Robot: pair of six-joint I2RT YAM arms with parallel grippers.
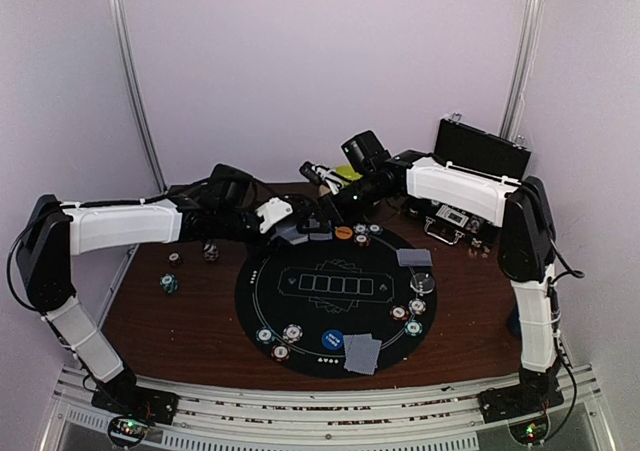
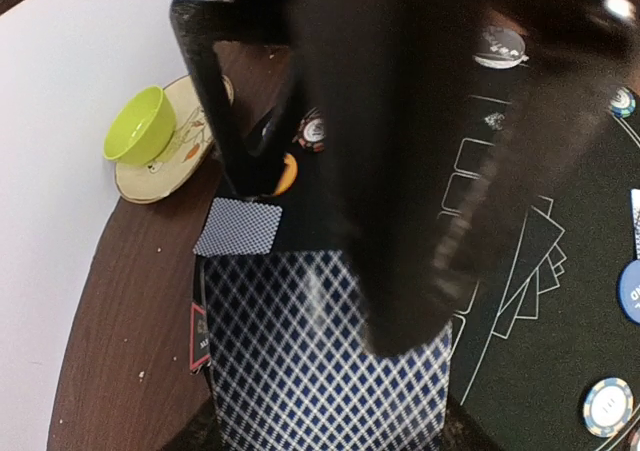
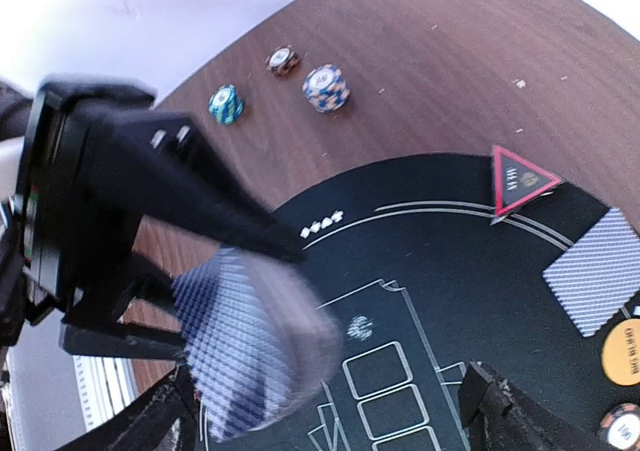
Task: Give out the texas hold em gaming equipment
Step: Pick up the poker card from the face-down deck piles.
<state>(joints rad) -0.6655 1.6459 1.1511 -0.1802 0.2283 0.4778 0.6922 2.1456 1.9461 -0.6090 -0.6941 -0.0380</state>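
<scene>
My left gripper (image 1: 290,227) is shut on a deck of blue-lattice playing cards (image 2: 320,361) over the far left rim of the round black mat (image 1: 300,316). My right gripper (image 1: 322,219) hovers at the deck, jaws wide apart; one dark finger (image 2: 420,271) lies across the top card, which looks blurred (image 3: 255,341). A single card (image 2: 238,227), a red triangle marker (image 3: 520,179) and an orange disc (image 3: 622,356) lie near the rim. More cards (image 1: 362,353) (image 1: 413,257), a blue disc (image 1: 332,340), a clear disc (image 1: 424,282) and striped chips (image 1: 291,333) sit on the mat.
A green bowl (image 2: 140,126) on its plate (image 2: 150,181) stands on the brown table beyond the mat. Three small stacks of chips (image 3: 327,88) stand on the wood at the left. An open black case (image 1: 482,151) with small items stands at the back right.
</scene>
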